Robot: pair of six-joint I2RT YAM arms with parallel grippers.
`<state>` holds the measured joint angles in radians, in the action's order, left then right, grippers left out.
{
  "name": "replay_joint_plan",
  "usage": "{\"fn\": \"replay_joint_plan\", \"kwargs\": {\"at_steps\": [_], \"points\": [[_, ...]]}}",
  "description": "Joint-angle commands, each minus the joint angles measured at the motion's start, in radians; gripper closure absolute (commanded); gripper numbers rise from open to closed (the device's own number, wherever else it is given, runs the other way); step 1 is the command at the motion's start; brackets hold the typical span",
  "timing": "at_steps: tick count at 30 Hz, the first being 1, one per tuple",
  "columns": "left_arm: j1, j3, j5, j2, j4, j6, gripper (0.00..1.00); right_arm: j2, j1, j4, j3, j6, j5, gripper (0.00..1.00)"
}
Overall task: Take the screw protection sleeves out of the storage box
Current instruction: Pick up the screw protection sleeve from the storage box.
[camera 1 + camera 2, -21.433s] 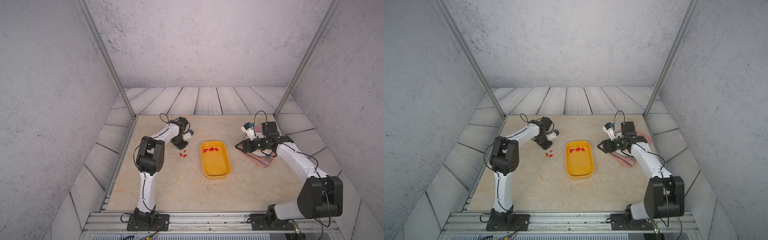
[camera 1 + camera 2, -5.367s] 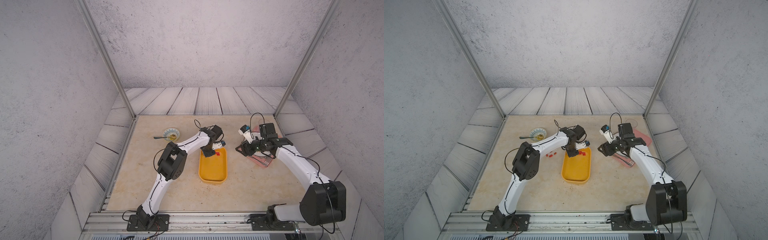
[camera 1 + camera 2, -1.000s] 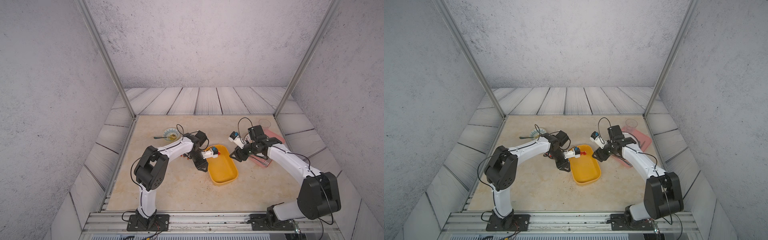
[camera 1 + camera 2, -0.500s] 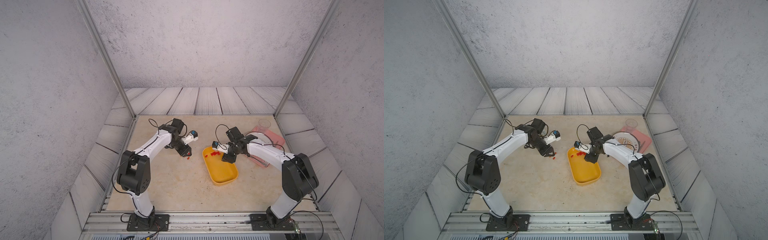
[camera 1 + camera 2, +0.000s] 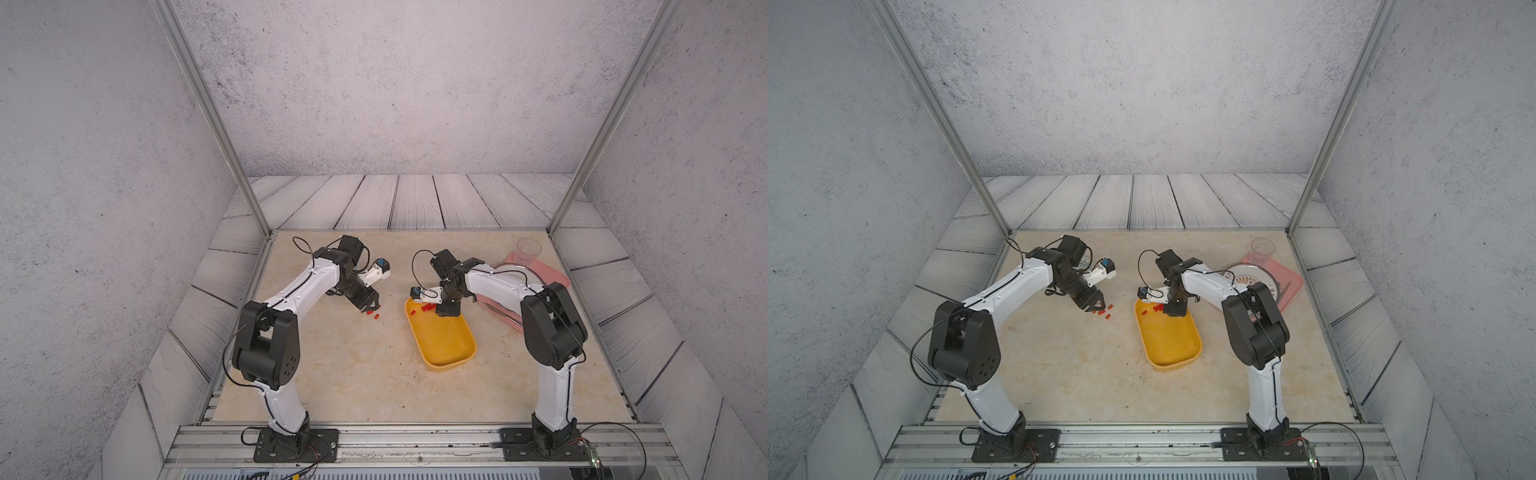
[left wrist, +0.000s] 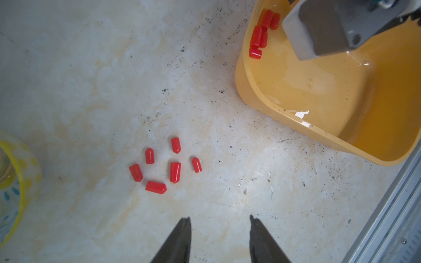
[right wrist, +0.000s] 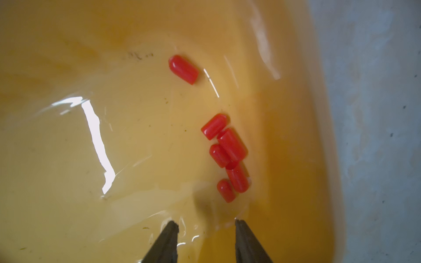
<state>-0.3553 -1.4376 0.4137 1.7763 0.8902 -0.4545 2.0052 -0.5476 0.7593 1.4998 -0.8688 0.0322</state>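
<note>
The left end effector (image 6: 219,217) hung open above six screw protection sleeves (image 6: 175,172) on the bench (image 6: 91,79) beside the storage box (image 6: 250,98). The right end effector (image 7: 205,222), open over six more in the box's far end, should straddle one sleeve before closing.

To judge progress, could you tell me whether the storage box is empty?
Not empty: six red sleeves lie inside the storage box in the right wrist view.

Beige marbled tabletop (image 5: 353,374), yellow storage box (image 5: 444,343), six loose red sleeves (image 6: 175,172), pink tray (image 5: 548,272), patterned bowl (image 6: 21,182)
</note>
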Motion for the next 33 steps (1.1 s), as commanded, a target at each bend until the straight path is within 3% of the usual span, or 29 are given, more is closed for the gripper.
{"fn": "replay_joint_plan", "kwargs": {"at_steps": [1,25,33], "points": [[0.006,-0.013,0.003,0.002,0.014,0.002,0.54,0.055,-0.003,0.041,0.032,-0.025,-0.028,0.56],[0.006,-0.012,0.021,0.012,0.032,-0.015,0.54,0.143,-0.003,0.053,0.075,-0.059,-0.066,0.67],[0.005,-0.016,0.028,0.018,0.04,-0.015,0.54,0.144,-0.003,0.071,0.067,-0.059,-0.056,0.81]]}}
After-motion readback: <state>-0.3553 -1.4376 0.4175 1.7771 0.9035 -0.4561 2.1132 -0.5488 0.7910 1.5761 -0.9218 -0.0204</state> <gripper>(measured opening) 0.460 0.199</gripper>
